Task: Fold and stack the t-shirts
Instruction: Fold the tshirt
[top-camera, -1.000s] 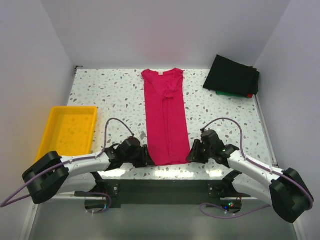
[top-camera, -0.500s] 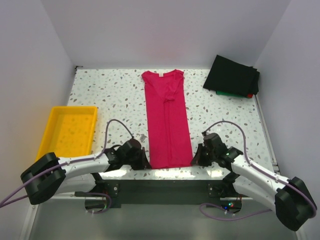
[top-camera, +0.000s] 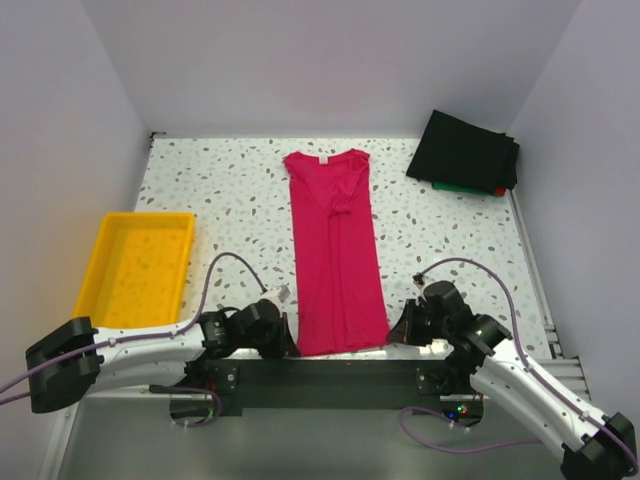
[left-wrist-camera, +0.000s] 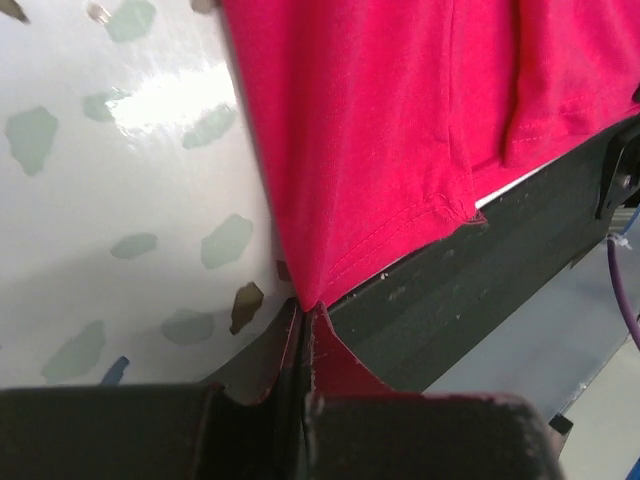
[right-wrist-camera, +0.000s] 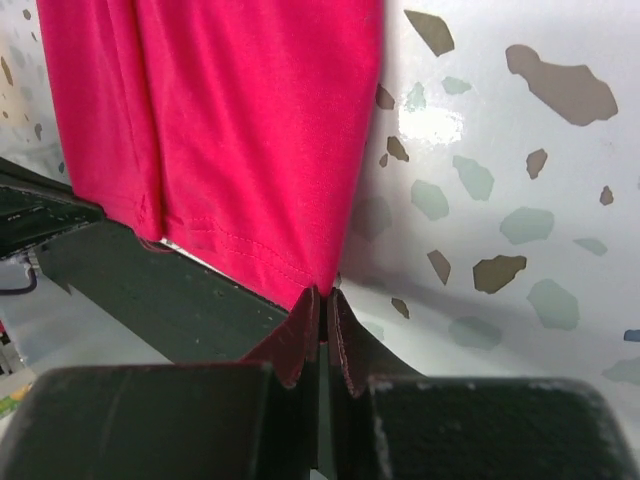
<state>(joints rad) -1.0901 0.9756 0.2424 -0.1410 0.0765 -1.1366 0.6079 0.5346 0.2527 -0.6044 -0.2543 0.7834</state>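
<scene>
A crimson-pink t-shirt (top-camera: 336, 250) lies as a long narrow strip down the middle of the table, neck at the far end, hem lying just short of the near edge. My left gripper (top-camera: 291, 346) is shut on its near left hem corner (left-wrist-camera: 305, 290). The right gripper (top-camera: 396, 333) is shut on the near right hem corner (right-wrist-camera: 322, 280). Both pinch only the very tip of the cloth. At the back right lies a stack of t-shirts (top-camera: 466, 150), black on top with green and red edges showing under it.
A yellow plastic tray (top-camera: 140, 268) stands at the left of the speckled table. The table's dark front edge (left-wrist-camera: 470, 290) runs just in front of the hem. White walls close in the back and both sides.
Both grippers have closed on the hem corners and pulled back toward the near edge. The pink shirt has slid nearer, so its hem now lies just short of the table front.
</scene>
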